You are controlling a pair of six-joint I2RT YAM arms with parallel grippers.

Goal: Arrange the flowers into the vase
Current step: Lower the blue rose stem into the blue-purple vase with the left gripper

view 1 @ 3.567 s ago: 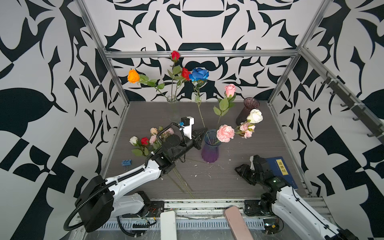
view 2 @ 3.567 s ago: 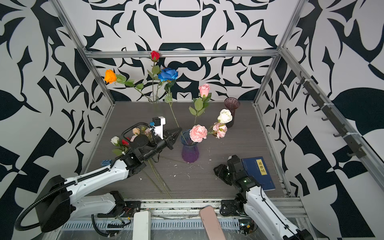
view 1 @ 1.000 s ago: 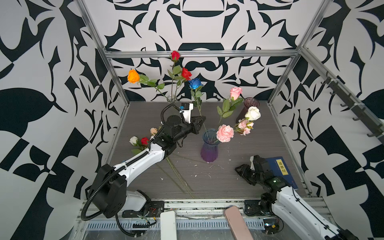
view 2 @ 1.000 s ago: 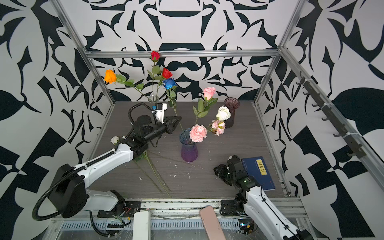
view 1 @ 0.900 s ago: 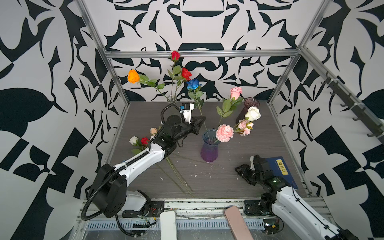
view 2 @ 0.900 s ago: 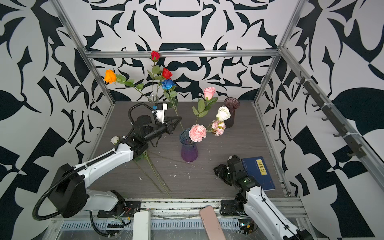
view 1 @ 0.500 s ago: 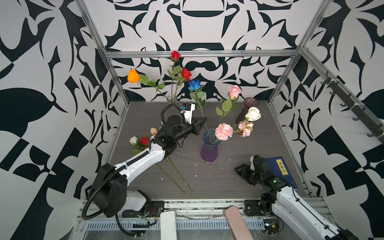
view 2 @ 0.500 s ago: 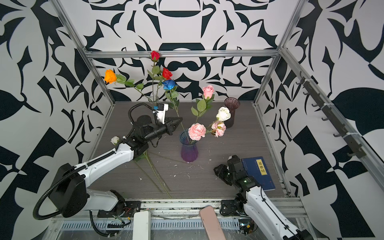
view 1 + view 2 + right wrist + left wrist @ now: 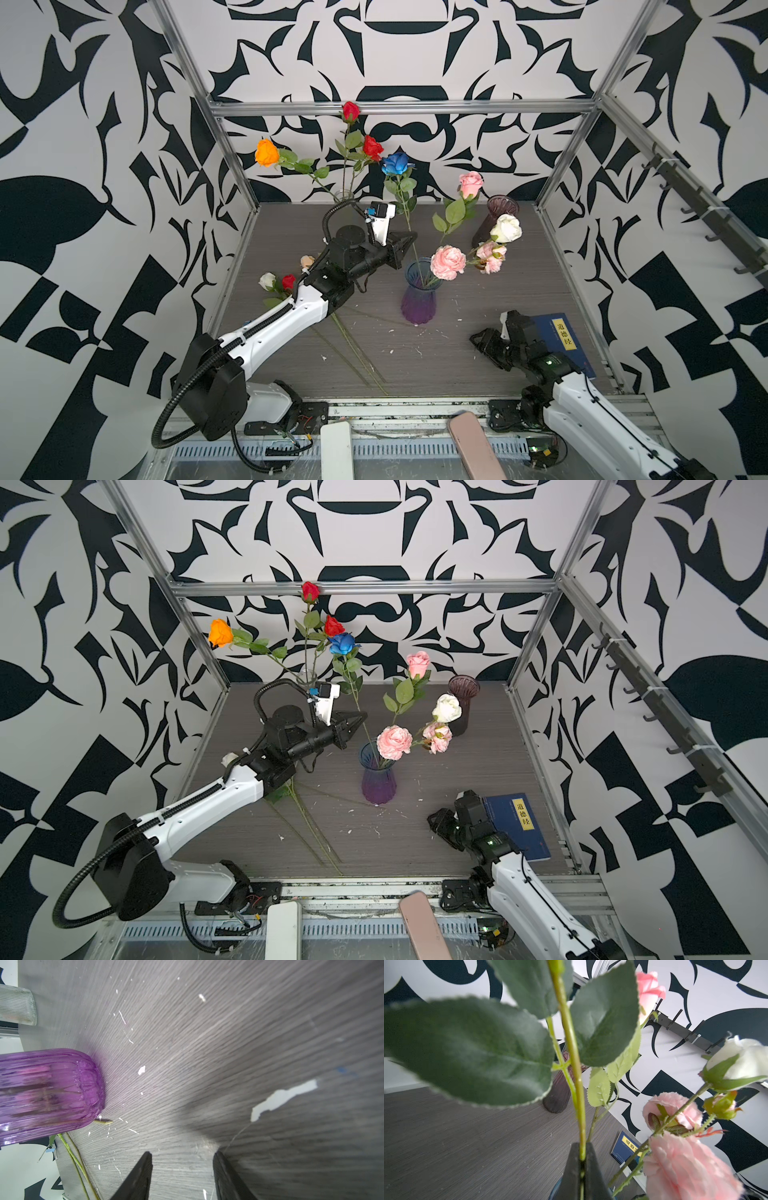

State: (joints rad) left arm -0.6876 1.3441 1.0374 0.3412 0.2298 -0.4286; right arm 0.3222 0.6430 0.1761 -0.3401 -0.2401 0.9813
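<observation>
A purple-and-blue glass vase (image 9: 418,297) (image 9: 378,775) stands mid-table, holding a pink ruffled bloom (image 9: 448,262), a white rose (image 9: 506,227) and a pink rose (image 9: 471,183). My left gripper (image 9: 411,237) (image 9: 363,717) (image 9: 582,1159) is shut on the green stem (image 9: 572,1043) of a blue rose (image 9: 397,163) just above the vase mouth; the stem's lower end runs down into the vase. My right gripper (image 9: 482,338) (image 9: 182,1159) hovers open and empty low over the table, right of the vase (image 9: 47,1093). More flowers (image 9: 286,281) lie on the table at the left.
A clear vase (image 9: 343,195) at the back holds an orange rose (image 9: 266,152) and two red roses (image 9: 350,111). A dark vase (image 9: 494,220) stands back right. A blue book (image 9: 561,338) lies beside the right arm. Loose stems (image 9: 353,353) cross the front table.
Since the earliest frames my left gripper has gone from beside the vase rim to higher and farther back, and the blue rose's bloom sits lower. Over the last second it moved a little. The right arm stayed still.
</observation>
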